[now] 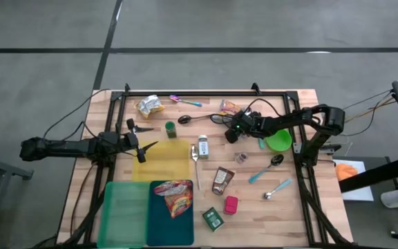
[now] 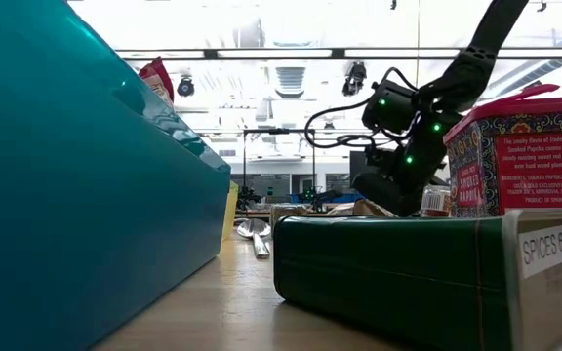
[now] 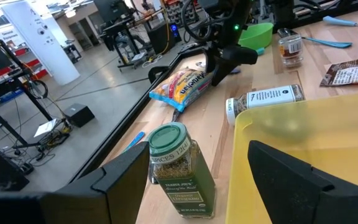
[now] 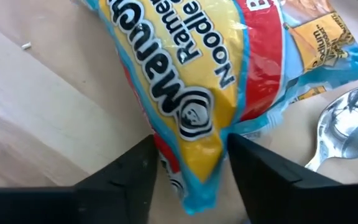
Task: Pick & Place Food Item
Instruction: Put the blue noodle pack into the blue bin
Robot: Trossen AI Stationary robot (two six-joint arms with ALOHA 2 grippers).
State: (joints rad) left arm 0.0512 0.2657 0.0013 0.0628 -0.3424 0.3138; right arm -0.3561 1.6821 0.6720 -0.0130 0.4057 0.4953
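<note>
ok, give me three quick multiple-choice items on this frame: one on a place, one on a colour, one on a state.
1. Where is the right gripper?
A. over the teal tray
B. at the ramen packet, near the table's far edge
C. beside the pink tin

2. What colour is the bowl by the right arm?
A. green
B. red
C. white

3. How do the right gripper's fingers stand?
A. wide apart in the air
B. on either side of the ramen packet's end
C. around a spoon

Answers: 1 B, the high view shows the gripper at the packet near the far edge. 2 A, the bowl is bright green. 3 B, the right wrist view shows a finger on each side of the packet.
</note>
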